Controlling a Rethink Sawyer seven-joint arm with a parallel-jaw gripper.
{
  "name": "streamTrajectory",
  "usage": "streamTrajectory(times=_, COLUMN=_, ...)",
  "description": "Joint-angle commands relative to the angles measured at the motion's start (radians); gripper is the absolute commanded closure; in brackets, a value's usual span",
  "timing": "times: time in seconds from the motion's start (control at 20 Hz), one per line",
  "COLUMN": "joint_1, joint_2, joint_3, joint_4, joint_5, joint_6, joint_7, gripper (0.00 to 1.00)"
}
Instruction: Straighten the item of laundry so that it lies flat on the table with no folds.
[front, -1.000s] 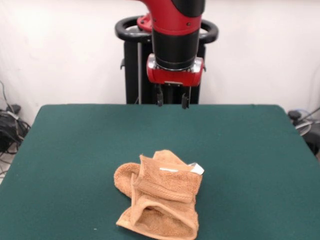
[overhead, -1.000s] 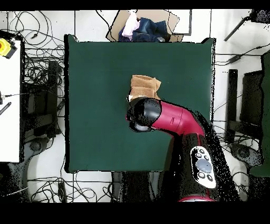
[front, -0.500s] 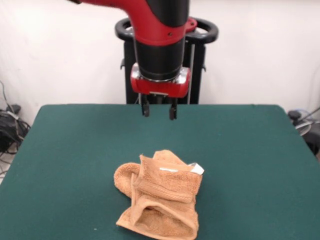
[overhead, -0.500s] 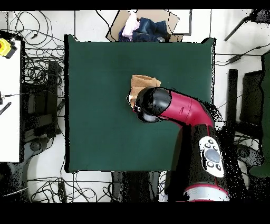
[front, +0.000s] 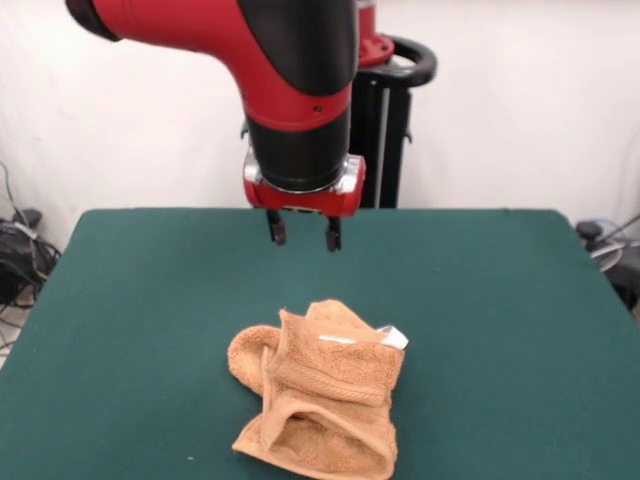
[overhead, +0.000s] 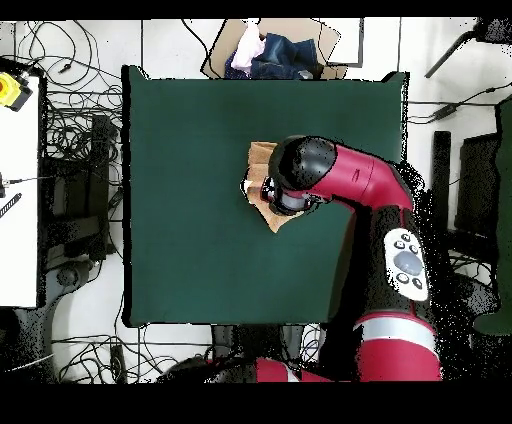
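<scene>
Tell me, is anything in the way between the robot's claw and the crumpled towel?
No. The gripper hangs open above the towel, with only air and bare green table between them.

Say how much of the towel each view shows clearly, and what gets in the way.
Front view: the whole crumpled towel shows unobstructed, evenly lit, with the open gripper hanging above it. Overhead view: the arm covers most of the towel; only its edges show.
</scene>
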Motion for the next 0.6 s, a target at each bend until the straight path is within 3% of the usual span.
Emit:
streamTrajectory(times=0.05, joint_1=-0.008, joint_2=0.036, joint_3=0.061, joint_4=-0.065, joint_5=-0.049, joint_6=0.076, joint_7=0.000, gripper=0.00)
streamTrajectory(times=0.3, joint_1=-0.019, joint_2=0.029, joint_3=0.062, joint_4=-0.011, joint_5=-0.033, joint_6=0.040, joint_7=0.024, gripper=0.00)
streamTrajectory(times=0.6, joint_1=-0.006, joint_2=-0.060, joint_3=0.044, joint_4=0.118, joint_5=-0.013, joint_6=-0.025, joint_7=0.059, gripper=0.00)
